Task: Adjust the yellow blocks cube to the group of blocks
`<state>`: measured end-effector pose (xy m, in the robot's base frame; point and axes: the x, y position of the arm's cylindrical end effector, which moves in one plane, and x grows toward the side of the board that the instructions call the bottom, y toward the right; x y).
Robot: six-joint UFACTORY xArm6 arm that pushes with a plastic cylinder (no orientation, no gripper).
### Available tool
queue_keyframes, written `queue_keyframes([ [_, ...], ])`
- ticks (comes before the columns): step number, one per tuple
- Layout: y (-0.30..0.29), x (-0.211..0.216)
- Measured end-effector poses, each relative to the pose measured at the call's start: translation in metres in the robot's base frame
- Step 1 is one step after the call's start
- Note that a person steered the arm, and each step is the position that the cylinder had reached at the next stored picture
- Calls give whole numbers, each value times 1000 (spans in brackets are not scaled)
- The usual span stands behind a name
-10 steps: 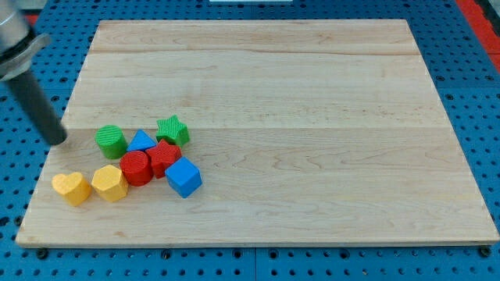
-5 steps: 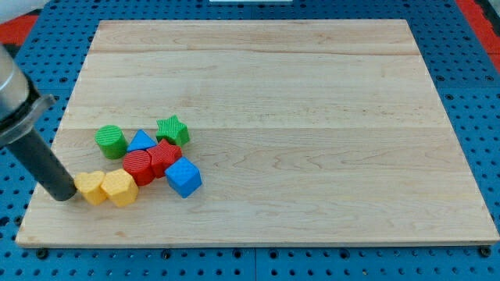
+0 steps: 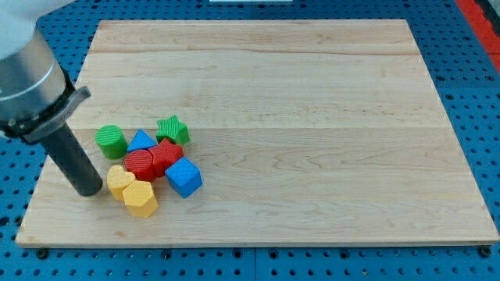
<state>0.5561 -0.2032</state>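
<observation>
My tip (image 3: 90,190) rests on the wooden board (image 3: 312,117) at the lower left, just left of a yellow heart block (image 3: 118,181). A yellow hexagonal block (image 3: 141,198) sits against the heart's lower right. Both yellow blocks touch or nearly touch the group: a red cylinder (image 3: 140,164), a red block (image 3: 166,156), a blue cube (image 3: 184,177), a blue triangle (image 3: 141,141), a green cylinder (image 3: 111,140) and a green star (image 3: 172,129).
The board's left edge (image 3: 47,176) is close to my tip. Blue pegboard (image 3: 469,94) surrounds the board.
My tip moved down and then right, pushing the yellow heart and the yellow hexagonal block rightward against the red cylinder; the hexagonal block slid down below it.
</observation>
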Motion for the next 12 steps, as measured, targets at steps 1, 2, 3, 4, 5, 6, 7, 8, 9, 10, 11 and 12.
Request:
queue_keyframes([
  [1,36,24],
  [2,41,17],
  [3,35,16],
  [4,11,32],
  [5,26,62],
  [6,78,62],
  [7,127,62],
  [8,114,46],
  [9,68,29],
  [10,35,13],
  [11,27,9],
  [12,40,35],
])
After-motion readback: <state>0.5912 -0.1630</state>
